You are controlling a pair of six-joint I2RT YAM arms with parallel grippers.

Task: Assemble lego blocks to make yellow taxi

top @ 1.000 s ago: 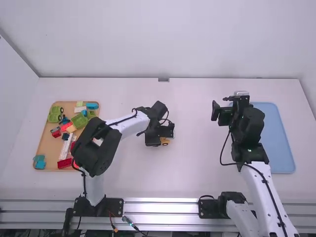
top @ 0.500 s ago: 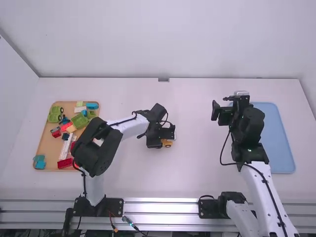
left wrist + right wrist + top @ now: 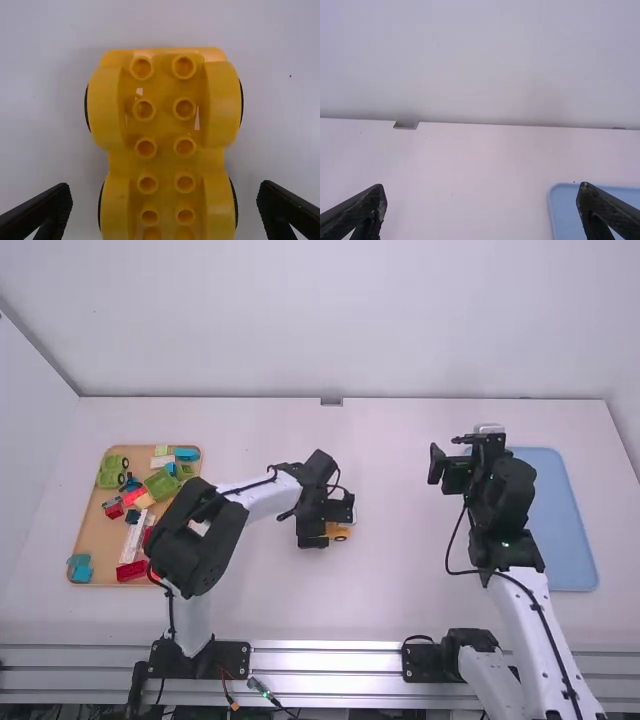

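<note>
Chassis, yellow with its studs up, sits on our white surface, beneath our left end effector, which is wide open and empty, a finger to either side. Our right end effector, wide open too, holds nothing near the blue tray. At far left we see blocks in a tan tray.

Yellow base, blocks on tray, blue tray
</note>
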